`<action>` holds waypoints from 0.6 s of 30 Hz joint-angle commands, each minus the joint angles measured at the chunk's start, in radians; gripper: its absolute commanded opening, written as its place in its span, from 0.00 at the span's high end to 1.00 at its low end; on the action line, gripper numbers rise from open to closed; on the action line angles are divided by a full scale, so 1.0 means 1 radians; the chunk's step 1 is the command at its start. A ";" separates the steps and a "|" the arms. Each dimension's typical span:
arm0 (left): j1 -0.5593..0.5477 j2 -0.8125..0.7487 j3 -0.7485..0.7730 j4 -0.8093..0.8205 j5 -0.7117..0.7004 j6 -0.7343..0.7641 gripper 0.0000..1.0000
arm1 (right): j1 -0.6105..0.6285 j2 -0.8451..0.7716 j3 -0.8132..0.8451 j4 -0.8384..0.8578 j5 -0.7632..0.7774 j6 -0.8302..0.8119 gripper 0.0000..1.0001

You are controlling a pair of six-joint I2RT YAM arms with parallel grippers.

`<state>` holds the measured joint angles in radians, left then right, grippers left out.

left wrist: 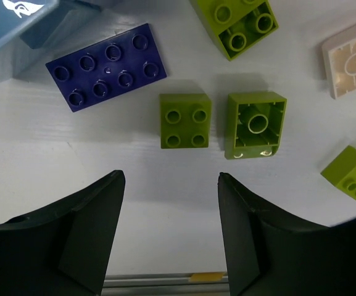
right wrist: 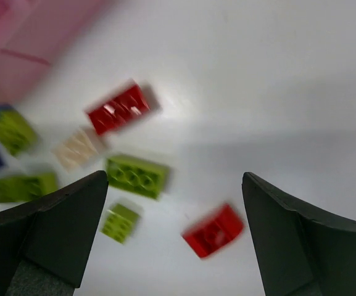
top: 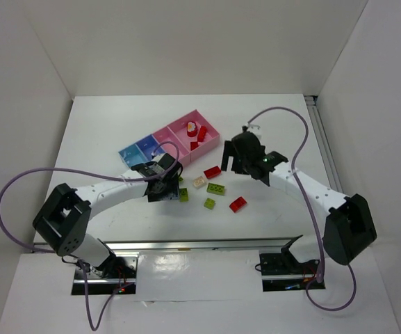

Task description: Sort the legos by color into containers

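Surface: a white table [top: 103, 125] boxed in by plain white walls, with both arm bases at its near edge.
Left gripper [left wrist: 171, 179]: jaws apart with nothing between them, hanging over bare table just short of two lime green bricks.
Right gripper [right wrist: 174, 179]: jaws spread wide and holding nothing, above the loose bricks to the right of the trays. Its own view is blurred.
Nearest legos: a red brick [top: 238, 203] and a small lime green brick [top: 209, 203] lie apart from each other on the table.
Middle legos: a long lime green brick [top: 216, 188], a cream brick [top: 199, 181] and a second red brick [top: 213, 171] lie close together, one beyond the other.
Under the left wrist: a studs-up lime green brick [left wrist: 186, 120] lies just beside an upturned lime green brick [left wrist: 256, 125]. The purple brick [left wrist: 107, 66] lies beyond them to the left, near a blue tray corner.
Containers: a slanted row of joined trays: light blue tray [top: 129, 154], medium blue tray [top: 146, 145], near pink tray [top: 167, 137], far pink tray [top: 209, 127].
Sorted so far: several red pieces [top: 201, 133] lie in the far pink tray.
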<state>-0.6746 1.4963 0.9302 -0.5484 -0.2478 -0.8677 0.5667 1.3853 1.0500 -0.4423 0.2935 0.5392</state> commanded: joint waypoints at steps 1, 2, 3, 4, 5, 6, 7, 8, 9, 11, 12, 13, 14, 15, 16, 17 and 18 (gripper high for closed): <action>-0.003 0.025 0.032 0.039 -0.033 -0.007 0.28 | 0.016 -0.057 -0.151 -0.121 0.006 0.102 0.03; -0.003 0.036 0.032 0.039 -0.033 -0.007 0.28 | 0.016 -0.098 -0.178 -0.131 0.006 0.117 0.03; -0.003 0.036 0.032 0.051 -0.024 -0.007 0.28 | 0.016 -0.118 -0.203 -0.131 -0.014 0.145 0.03; -0.003 0.050 0.032 0.062 -0.024 -0.007 0.28 | 0.016 -0.138 -0.247 -0.140 -0.040 0.159 0.03; -0.003 0.070 0.032 0.062 -0.024 -0.007 0.28 | 0.016 -0.172 -0.267 -0.141 -0.056 0.169 0.03; -0.003 0.079 0.032 0.074 -0.024 0.002 0.29 | 0.027 -0.186 -0.284 -0.141 -0.065 0.182 0.03; -0.003 0.091 0.032 0.074 -0.024 0.003 0.29 | 0.027 -0.195 -0.300 -0.141 -0.077 0.203 0.03; -0.003 0.102 0.042 0.074 -0.024 0.003 0.31 | 0.038 -0.195 -0.324 -0.141 -0.077 0.214 0.03; -0.003 0.123 0.042 0.074 -0.024 0.003 0.33 | 0.053 -0.207 -0.334 -0.141 -0.077 0.226 0.03; 0.006 0.137 0.053 0.085 -0.024 0.003 0.33 | 0.071 -0.207 -0.349 -0.141 -0.077 0.249 0.03; 0.006 0.137 0.053 0.085 -0.024 0.003 0.33 | 0.087 -0.207 -0.358 -0.131 -0.077 0.249 0.03; 0.006 0.148 0.053 0.094 -0.024 0.003 0.33 | 0.087 -0.195 -0.358 -0.122 -0.088 0.260 0.03; 0.006 0.157 0.053 0.094 -0.024 0.003 0.34 | 0.100 -0.183 -0.358 -0.122 -0.088 0.274 0.03; 0.006 0.157 0.065 0.094 -0.024 0.013 0.34 | 0.111 -0.160 -0.358 -0.113 -0.088 0.274 0.03; 0.006 0.168 0.074 0.105 -0.024 0.013 0.34 | 0.111 -0.149 -0.358 -0.113 -0.088 0.286 0.03; 0.006 0.177 0.075 0.105 -0.024 0.024 0.36 | 0.111 -0.138 -0.358 -0.099 -0.074 0.300 0.03; 0.006 0.177 0.075 0.105 -0.024 0.024 0.42 | 0.122 -0.118 -0.358 -0.099 -0.074 0.309 0.03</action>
<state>-0.6727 1.6596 0.9672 -0.4686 -0.2592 -0.8623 0.6712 1.2358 0.6991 -0.5831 0.2089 0.7910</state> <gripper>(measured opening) 0.601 0.965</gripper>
